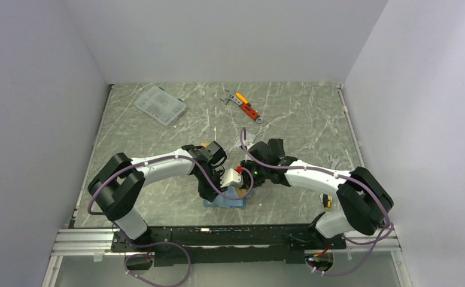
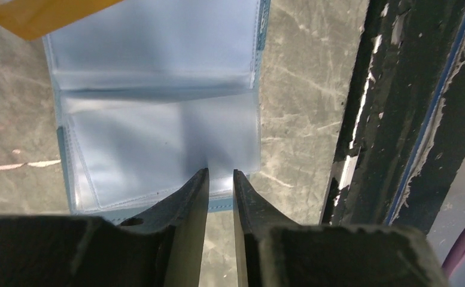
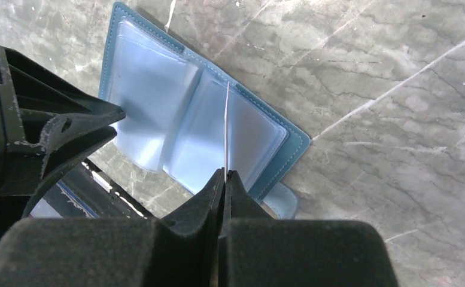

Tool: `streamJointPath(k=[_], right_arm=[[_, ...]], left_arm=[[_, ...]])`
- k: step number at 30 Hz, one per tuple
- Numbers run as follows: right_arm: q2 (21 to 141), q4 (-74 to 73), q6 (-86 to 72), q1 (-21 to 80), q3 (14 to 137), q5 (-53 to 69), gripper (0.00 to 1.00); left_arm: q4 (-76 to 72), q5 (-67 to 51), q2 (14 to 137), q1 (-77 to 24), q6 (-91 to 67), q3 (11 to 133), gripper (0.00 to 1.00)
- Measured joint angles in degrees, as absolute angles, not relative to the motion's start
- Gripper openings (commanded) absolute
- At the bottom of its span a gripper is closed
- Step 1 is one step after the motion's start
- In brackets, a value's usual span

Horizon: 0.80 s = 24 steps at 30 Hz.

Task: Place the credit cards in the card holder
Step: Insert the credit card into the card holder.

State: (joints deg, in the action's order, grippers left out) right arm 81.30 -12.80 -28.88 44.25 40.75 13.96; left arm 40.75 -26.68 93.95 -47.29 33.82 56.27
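Unfolded teal-blue card holder (image 3: 152,95); right claw (image 3: 224,172) pinches thin card (image 3: 227,125), edge-on, face unreadable; left claw (image 2: 221,173) narrowly gapped, grip indiscernible.

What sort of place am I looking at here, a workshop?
Probably a robotics lab test cell: two robot arms bolted to a marble-patterned table, plain white walls boxing it in, and stray props like a clear plastic case and an orange-handled tool.

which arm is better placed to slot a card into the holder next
Right. The right fingers pinch a credit card edge-on over the open card holder. The left fingers hold no card and sit at the holder's edge.
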Motion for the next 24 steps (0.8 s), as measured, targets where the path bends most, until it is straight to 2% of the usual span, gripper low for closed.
streamJointPath(k=[11, 24], right_arm=[[83.22, -7.57, -31.92, 45.1, 40.86, 18.74, 0.0], [88.29, -8.1, -35.46, 47.79, 42.87, 19.73, 0.0]], left_arm=[[41.67, -18.79, 92.33, -47.27, 38.85, 56.25, 0.27], [44.73, -19.0, 91.55, -47.05, 41.8, 55.24, 0.28]])
